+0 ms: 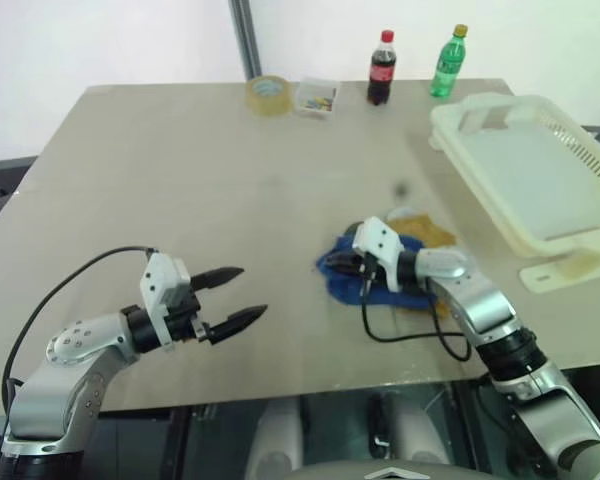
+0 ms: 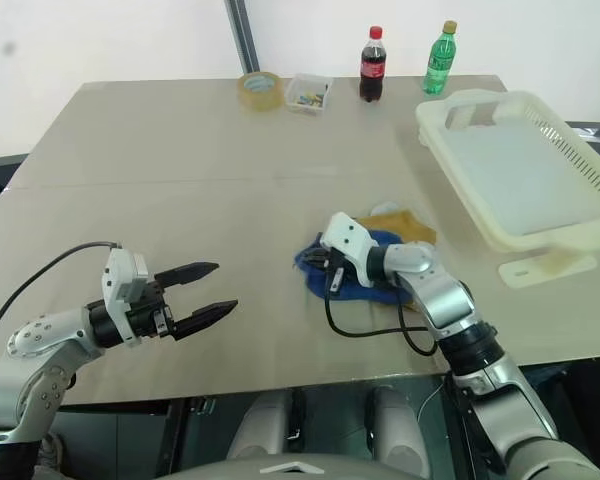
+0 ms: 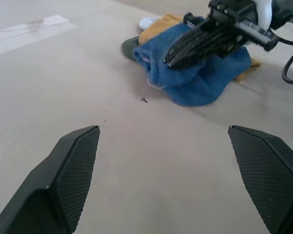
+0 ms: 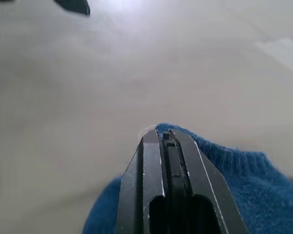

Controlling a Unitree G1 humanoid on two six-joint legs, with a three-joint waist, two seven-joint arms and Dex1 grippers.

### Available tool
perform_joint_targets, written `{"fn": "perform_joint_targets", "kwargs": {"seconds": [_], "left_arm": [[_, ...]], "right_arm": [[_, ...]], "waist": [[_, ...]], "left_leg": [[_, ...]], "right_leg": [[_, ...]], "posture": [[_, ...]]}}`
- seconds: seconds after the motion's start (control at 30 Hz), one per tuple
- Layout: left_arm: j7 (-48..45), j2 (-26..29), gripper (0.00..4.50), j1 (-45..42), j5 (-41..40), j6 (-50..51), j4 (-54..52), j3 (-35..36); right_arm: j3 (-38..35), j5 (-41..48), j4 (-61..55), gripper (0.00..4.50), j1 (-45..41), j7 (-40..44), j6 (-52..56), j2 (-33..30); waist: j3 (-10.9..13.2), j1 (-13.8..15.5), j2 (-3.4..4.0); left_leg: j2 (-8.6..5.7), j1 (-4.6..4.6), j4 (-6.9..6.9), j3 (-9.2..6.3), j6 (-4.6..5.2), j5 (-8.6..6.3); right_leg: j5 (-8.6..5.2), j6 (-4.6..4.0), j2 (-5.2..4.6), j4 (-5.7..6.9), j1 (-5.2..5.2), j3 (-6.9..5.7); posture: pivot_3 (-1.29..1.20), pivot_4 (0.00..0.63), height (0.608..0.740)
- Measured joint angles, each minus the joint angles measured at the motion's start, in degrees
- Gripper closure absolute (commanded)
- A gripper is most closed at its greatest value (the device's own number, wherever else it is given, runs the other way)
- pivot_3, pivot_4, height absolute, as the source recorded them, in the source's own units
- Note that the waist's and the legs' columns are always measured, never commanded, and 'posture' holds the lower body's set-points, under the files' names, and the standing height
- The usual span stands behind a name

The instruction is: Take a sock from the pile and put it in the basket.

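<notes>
R hand (image 1: 347,263) clamped on blue sock (image 3: 205,80) at pile (image 1: 405,262), mid desk (image 1: 230,170). L hand (image 1: 242,296) wide open, holding nothing, well left of pile. Basket (image 1: 540,175) at desk's right edge.

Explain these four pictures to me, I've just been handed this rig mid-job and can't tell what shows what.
You are looking at a two-armed humanoid robot. The two wide pictures come from its head, looking down over a table. The other two come from cameras on its wrists, looking along each gripper's black fingers.

The left gripper hangs open over bare table. The right gripper is shut on the blue sock on top of the pile; yellow and dark socks lie under it.

The basket is the cream tray at the table's right edge. At the far edge stand a tape roll, a small clear box, a cola bottle and a green bottle.
</notes>
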Motion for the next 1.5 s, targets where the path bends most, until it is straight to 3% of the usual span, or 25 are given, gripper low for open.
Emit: {"fn": "perform_joint_targets", "kwargs": {"seconds": [0.27,0.43,0.53,0.63,0.7,0.77,1.0,1.17,1.3,1.33,1.4,1.5], "left_arm": [[2.05,-0.73,0.0,0.34,-1.47,0.45,-0.57,1.59],[3.04,-0.28,0.0,4.96,-2.22,0.59,-0.08,8.67],[3.05,0.84,0.0,8.15,-2.01,0.52,2.44,13.73],[2.27,1.61,0.0,11.62,-1.2,0.66,5.03,17.48],[2.23,2.04,0.0,12.75,-0.97,1.18,5.07,18.32],[3.31,2.25,0.0,12.04,-0.43,1.76,5.17,18.16],[9.58,-1.98,0.0,-0.18,2.37,3.89,6.87,8.0],[13.42,-3.71,0.0,-11.0,8.5,4.84,14.54,-1.58],[14.67,-5.11,0.91,-18.65,12.63,3.39,21.42,-5.57],[14.39,-5.22,1.44,-19.78,13.27,2.84,22.57,-6.41],[13.33,-5.31,2.07,-20.7,13.55,2.2,23.84,-6.94],[11.91,-5.57,3.51,-21.18,13.51,1.92,24.68,-7.3]], "right_arm": [[2.43,-1.18,12.52,4.47,-8.67,-1.21,-2.7,10.86],[3.55,-3.77,34.39,4.47,-16.87,-3.07,-12.7,23.73],[4.04,-4.19,46.16,4.47,-21.77,-3.91,-20.21,24.42],[4.22,-5.54,54.59,3.63,-23.2,-3.36,-25.77,24.59],[4.02,-5.79,57.29,2.67,-23.49,-2.96,-28.51,24.59],[3.67,-5.96,57.48,1.66,-23.93,-2.57,-30.42,24.58],[0.49,-3.66,41.03,1.66,-23.28,2.46,-29.27,21.75],[-0.73,-3.01,20.37,1.66,-13.62,2.89,-20.25,11.93],[-0.69,-3.46,7.38,1.58,-6.01,2.74,-13.44,4.38],[-0.69,-3.64,4.73,1.58,-4.54,2.78,-12.61,2.61],[-0.69,-3.77,1.66,1.58,-2.31,2.83,-11.5,0.05],[-0.68,-4.11,-0.46,1.58,0.15,2.34,-10.4,-2.74]], "waist": [[0.0,-1.24,0.01],[0.03,-2.35,-0.02],[0.01,-2.19,-0.06],[0.04,-2.29,-0.13],[0.07,-2.28,-0.16],[0.07,-2.31,-0.17],[0.02,-1.9,-0.26],[-0.1,-0.82,-0.45],[-0.08,-1.24,-0.41],[-0.08,-1.17,-0.41],[-0.08,-1.09,-0.41],[-0.08,-1.01,-0.41]], "left_leg": [[0.04,0.02,-0.08,0.04,0.0,0.0],[0.1,0.01,-0.32,0.08,-0.01,0.02],[0.07,0.02,-0.42,0.1,-0.03,0.03],[0.04,0.0,-0.53,0.21,-0.04,0.02],[0.03,0.0,-0.59,0.24,-0.04,0.02],[0.05,0.01,-0.62,0.23,-0.04,0.02],[0.04,0.02,-0.62,0.2,-0.1,0.07],[-0.01,0.02,-0.64,0.23,-0.1,0.07],[0.02,0.12,-0.63,0.29,-0.09,0.07],[0.03,0.14,-0.63,0.26,-0.09,0.07],[0.04,0.15,-0.63,0.26,-0.09,0.08],[0.03,0.14,-0.59,0.3,-0.09,0.08]], "right_leg": [[0.07,-0.11,0.06,0.01,-0.03,0.04],[0.14,-0.22,0.16,0.04,-0.2,0.09],[0.13,-0.24,0.09,-0.06,-0.18,0.08],[0.14,-0.24,0.03,-0.22,-0.2,0.14],[0.14,-0.24,0.0,-0.25,-0.2,0.16],[0.14,-0.25,0.02,-0.23,-0.22,0.15],[0.28,-0.07,0.06,-0.09,-0.22,0.16],[0.3,-0.05,0.05,-0.17,-0.18,0.15],[0.3,-0.03,0.11,-0.06,-0.21,0.23],[0.3,-0.04,0.15,-0.04,-0.2,0.22],[0.29,-0.04,0.15,-0.03,-0.2,0.23],[0.29,-0.03,0.13,-0.03,-0.2,0.27]], "posture": [[0.0,0.15,0.74],[0.0,0.15,0.74],[0.0,0.15,0.74],[0.0,0.15,0.74],[0.0,0.15,0.74],[0.0,0.15,0.74],[0.0,0.15,0.74],[0.0,0.15,0.74],[0.0,0.15,0.74],[0.0,0.15,0.74],[0.0,0.15,0.74],[0.0,0.15,0.74]]}}
